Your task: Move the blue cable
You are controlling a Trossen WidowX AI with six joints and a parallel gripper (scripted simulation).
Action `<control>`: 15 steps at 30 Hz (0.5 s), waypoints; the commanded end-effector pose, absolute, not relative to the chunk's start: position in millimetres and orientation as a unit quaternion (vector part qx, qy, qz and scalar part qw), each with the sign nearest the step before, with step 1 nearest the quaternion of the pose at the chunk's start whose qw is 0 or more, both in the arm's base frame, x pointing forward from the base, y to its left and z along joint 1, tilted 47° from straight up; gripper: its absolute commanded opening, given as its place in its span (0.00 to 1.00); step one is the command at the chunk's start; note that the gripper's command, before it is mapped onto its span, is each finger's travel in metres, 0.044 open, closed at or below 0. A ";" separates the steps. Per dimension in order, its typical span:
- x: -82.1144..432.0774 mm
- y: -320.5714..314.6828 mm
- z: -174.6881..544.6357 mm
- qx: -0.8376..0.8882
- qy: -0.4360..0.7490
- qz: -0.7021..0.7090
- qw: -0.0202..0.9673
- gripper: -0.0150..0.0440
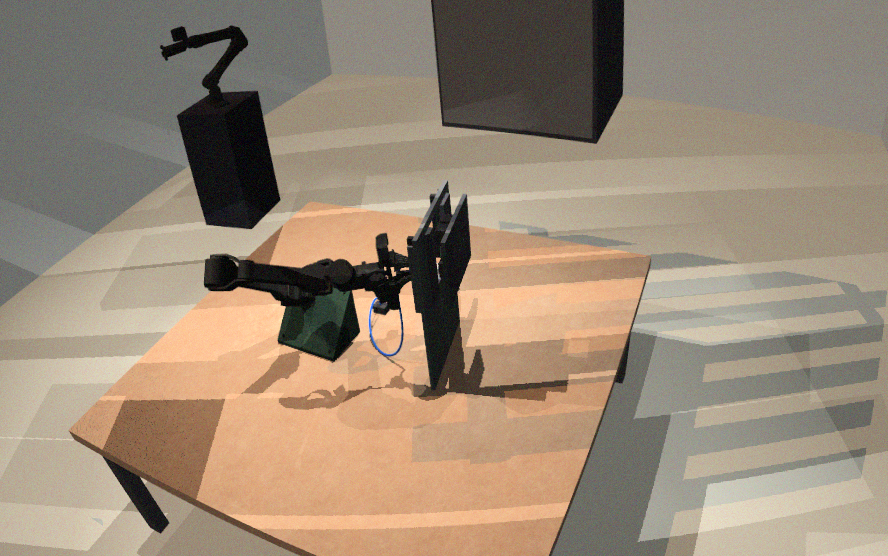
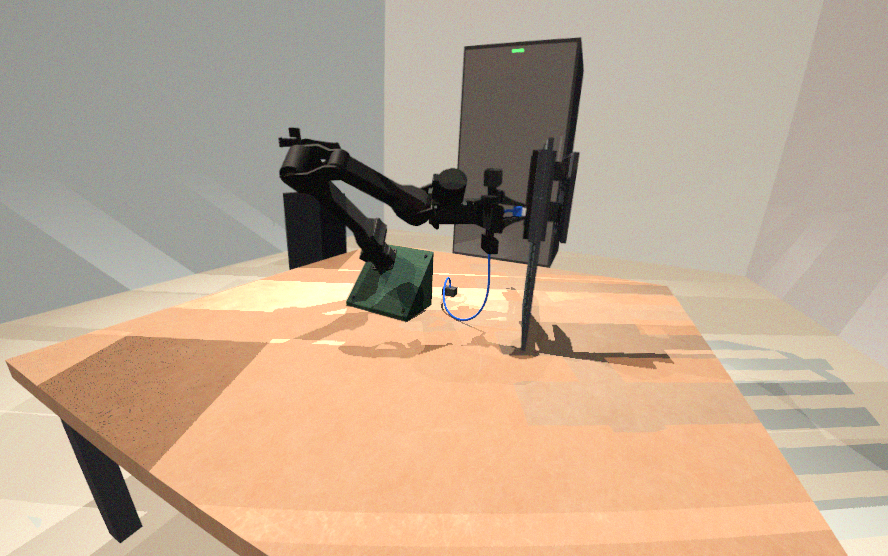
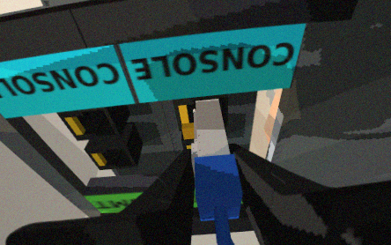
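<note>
On the table, the upright server panel faces the arm, whose pincer is clamped on the blue plug just at a CONSOLE port. Insertion looks to be in hand, though which server this is and how deep the plug sits I cannot tell; next calls for straight alignment and a push, with little sideways room beside the port edges.
</note>
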State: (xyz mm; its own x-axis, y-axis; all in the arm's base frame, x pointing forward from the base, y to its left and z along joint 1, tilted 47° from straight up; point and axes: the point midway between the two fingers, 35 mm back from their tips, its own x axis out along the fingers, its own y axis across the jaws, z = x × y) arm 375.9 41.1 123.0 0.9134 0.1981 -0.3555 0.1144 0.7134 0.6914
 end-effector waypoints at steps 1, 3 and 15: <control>375.8 41.9 123.2 0.377 0.206 0.027 0.903 0.25; 375.7 41.7 122.3 0.377 0.206 0.027 0.903 0.25; 375.4 41.3 120.8 0.377 0.206 0.027 0.903 0.25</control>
State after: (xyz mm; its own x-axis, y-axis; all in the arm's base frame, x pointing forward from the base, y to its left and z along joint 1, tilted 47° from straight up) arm 375.4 40.5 120.4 0.9135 0.1987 -0.3550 0.1136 0.7134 0.6915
